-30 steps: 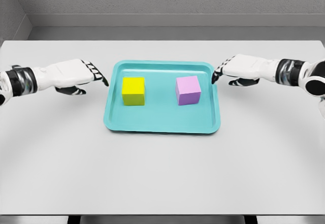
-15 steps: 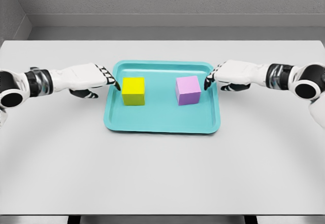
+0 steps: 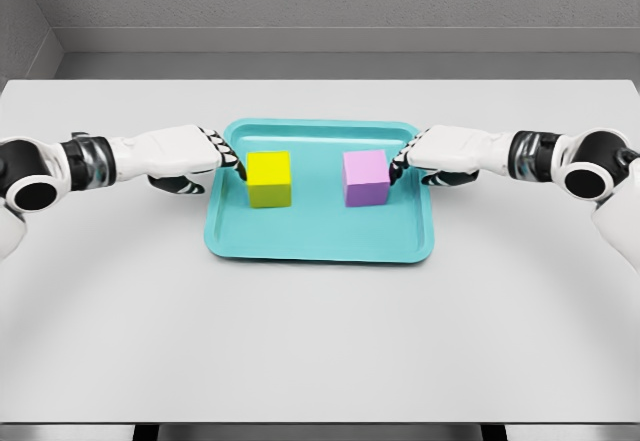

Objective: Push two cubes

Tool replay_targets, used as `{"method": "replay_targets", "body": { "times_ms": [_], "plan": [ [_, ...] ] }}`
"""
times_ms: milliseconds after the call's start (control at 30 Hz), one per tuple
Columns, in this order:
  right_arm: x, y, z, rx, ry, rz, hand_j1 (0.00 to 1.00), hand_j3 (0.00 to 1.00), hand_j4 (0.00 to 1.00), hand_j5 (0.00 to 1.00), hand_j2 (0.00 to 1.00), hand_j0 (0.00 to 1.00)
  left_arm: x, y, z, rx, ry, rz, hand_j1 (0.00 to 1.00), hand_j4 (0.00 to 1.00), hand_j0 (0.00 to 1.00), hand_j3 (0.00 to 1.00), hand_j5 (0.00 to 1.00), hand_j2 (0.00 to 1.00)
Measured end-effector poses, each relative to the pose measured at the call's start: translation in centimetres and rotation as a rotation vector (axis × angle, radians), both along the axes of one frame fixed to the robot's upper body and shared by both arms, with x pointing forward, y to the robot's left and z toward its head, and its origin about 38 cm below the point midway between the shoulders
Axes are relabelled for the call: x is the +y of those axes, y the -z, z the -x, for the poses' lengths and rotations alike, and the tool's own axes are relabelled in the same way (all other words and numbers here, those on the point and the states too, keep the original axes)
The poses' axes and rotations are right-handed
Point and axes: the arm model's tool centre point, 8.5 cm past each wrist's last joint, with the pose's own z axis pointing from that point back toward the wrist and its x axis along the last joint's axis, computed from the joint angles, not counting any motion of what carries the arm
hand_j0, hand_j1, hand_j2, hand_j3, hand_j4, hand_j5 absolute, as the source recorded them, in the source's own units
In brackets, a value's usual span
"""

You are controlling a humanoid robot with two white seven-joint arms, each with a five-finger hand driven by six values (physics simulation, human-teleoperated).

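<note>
A yellow cube (image 3: 270,178) and a pink cube (image 3: 366,177) sit side by side in a teal tray (image 3: 320,241) on the grey table. My left hand (image 3: 228,155) reaches in over the tray's left rim, fingers extended flat, fingertips touching the yellow cube's left face. From the other side my right hand (image 3: 404,158) comes over the right rim, fingers also extended, fingertips against the pink cube's right face. Neither hand grasps anything.
The grey table (image 3: 320,341) stretches wide in front of the tray and to both sides. A grey wall (image 3: 320,1) rises behind the table's far edge.
Both hands have moved inward over the tray rims and met the cubes. The yellow cube has shifted slightly right and the pink cube slightly left.
</note>
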Motion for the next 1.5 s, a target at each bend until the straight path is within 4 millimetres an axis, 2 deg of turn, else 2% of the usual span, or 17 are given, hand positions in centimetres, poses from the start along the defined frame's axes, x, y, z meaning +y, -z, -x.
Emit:
{"method": "replay_targets", "body": {
  "times_ms": [200,667,1000,1500],
  "plan": [
    [0.2,0.0,0.0,-0.001,-0.005,0.001,0.62,0.62,0.62,0.62,0.62,0.62,-0.7,-0.2,-0.1,-0.007,0.012,0.01,0.74,0.74,0.74,0.74,0.74,0.74],
    [2.2,0.0,-0.2,-0.007,-0.033,-0.018,0.62,0.62,0.62,0.62,0.62,0.62,-2.6,-0.4,-0.3,-0.025,0.04,0.018,0.74,0.74,0.74,0.74,0.74,0.74],
    [2.8,-0.5,-0.8,-0.024,-0.035,-0.007,0.62,0.62,0.62,0.62,0.62,0.62,-2.3,-0.2,-0.4,-0.019,0.031,0.015,0.75,0.75,0.75,0.75,0.75,0.75],
    [3.7,0.0,-1.6,0.009,0.005,-0.059,0.62,0.62,0.62,0.62,0.62,0.62,-3.0,-0.4,-0.4,-0.025,0.043,0.024,0.74,0.74,0.74,0.74,0.74,0.74]
  ]
}}
